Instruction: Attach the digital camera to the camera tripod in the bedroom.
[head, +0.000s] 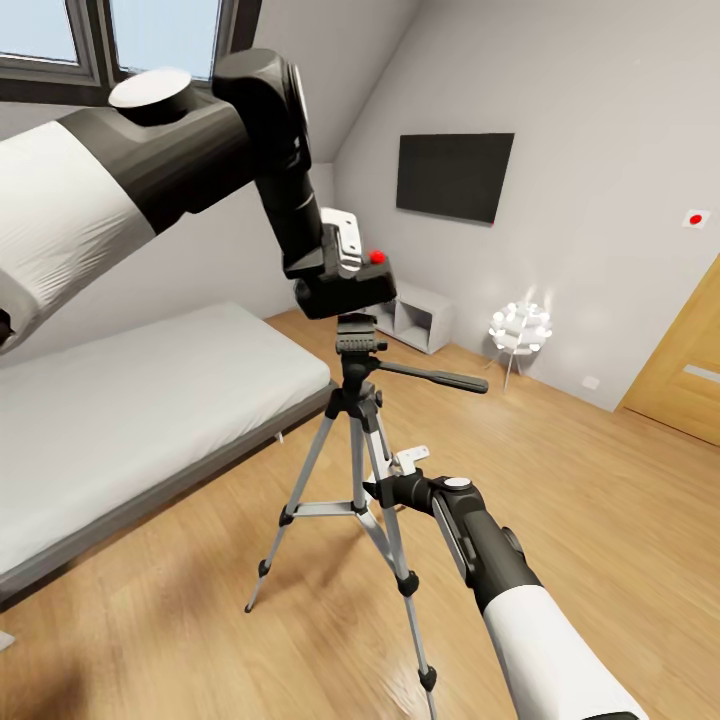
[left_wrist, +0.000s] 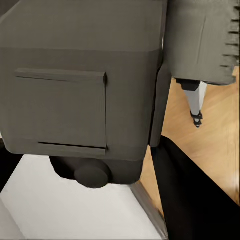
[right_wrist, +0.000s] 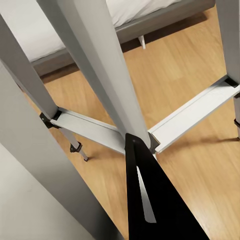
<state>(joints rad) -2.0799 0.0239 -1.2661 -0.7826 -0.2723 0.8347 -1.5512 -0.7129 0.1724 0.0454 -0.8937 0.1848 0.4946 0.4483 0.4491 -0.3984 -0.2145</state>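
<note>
The black digital camera (head: 352, 288), with a red button on top, hangs just above the black head (head: 360, 347) of the camera tripod (head: 352, 440); I cannot tell if they touch. My left gripper (head: 342, 262) is shut on it from above. In the left wrist view the digital camera (left_wrist: 75, 90) is a big dark block against a black finger (left_wrist: 195, 200). My right gripper (head: 388, 488) is low on the tripod and shut on a silver leg. In the right wrist view, its black finger (right_wrist: 150, 200) lies against a leg of the camera tripod (right_wrist: 100, 65).
The tripod stands on the light wood floor (head: 600, 500) of the bedroom, beside a white bed (head: 130, 420) at the left. Its pan handle (head: 440, 378) points right. Farther back are a wall TV (head: 453, 176), white cube shelves (head: 420, 315), a lit lamp (head: 520, 328) and a wooden door (head: 685, 370).
</note>
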